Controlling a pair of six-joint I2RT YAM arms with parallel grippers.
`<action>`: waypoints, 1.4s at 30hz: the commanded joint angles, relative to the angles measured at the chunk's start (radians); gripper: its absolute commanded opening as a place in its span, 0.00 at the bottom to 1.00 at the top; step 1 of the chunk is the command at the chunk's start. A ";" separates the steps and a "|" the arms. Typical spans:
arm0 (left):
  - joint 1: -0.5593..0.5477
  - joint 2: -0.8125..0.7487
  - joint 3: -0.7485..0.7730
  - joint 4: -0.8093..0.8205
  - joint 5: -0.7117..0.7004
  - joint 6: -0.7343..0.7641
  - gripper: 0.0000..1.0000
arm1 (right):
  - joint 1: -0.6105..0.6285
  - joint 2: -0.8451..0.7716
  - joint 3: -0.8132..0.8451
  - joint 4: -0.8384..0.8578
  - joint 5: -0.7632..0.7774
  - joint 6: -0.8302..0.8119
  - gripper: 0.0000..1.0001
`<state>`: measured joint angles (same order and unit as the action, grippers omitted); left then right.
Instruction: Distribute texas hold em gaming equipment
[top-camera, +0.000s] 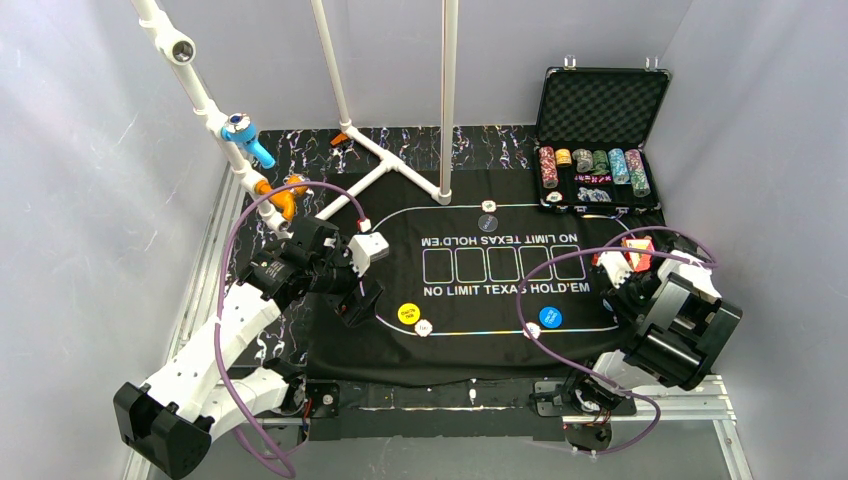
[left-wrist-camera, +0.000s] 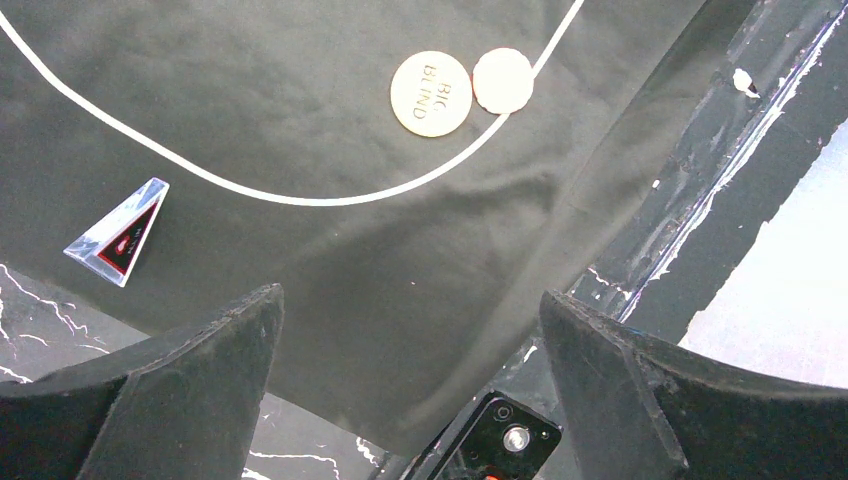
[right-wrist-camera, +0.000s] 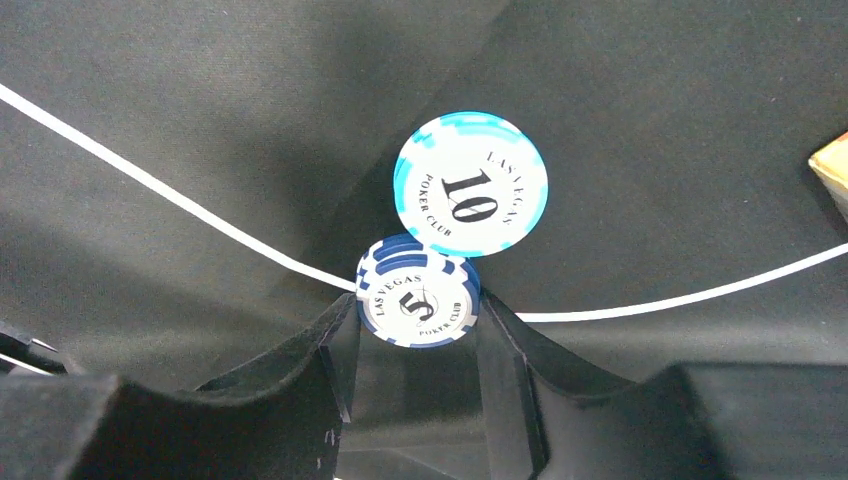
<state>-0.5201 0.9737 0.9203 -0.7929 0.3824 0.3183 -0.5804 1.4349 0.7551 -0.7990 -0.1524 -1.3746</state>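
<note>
right wrist | right gripper (right-wrist-camera: 418, 318) narrow, pinching blue 5 chip (right-wrist-camera: 418, 292) | left gripper (left-wrist-camera: 410, 300) wide apart

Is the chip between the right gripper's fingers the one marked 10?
No, the blue chip between the right gripper's fingers reads 5; the 10 chip lies beyond it.

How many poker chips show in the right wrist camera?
2. A blue 5 chip sits between the right end effector's fingers; a light-blue 10 chip lies on the mat just beyond it. Others may be hidden under the end effector.
</note>
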 joint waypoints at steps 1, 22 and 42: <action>-0.004 -0.008 0.006 -0.007 0.018 0.007 0.99 | -0.004 0.040 -0.076 -0.049 -0.009 -0.012 0.39; -0.004 -0.022 0.006 -0.008 0.028 -0.003 0.99 | -0.012 -0.033 0.174 -0.333 -0.043 -0.037 0.01; 0.044 -0.042 0.040 -0.008 0.105 -0.079 0.99 | 0.830 0.005 0.385 -0.093 -0.175 0.651 0.01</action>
<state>-0.4961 0.9588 0.9253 -0.7918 0.4412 0.2581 0.1768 1.3968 1.0737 -0.9749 -0.3176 -0.8772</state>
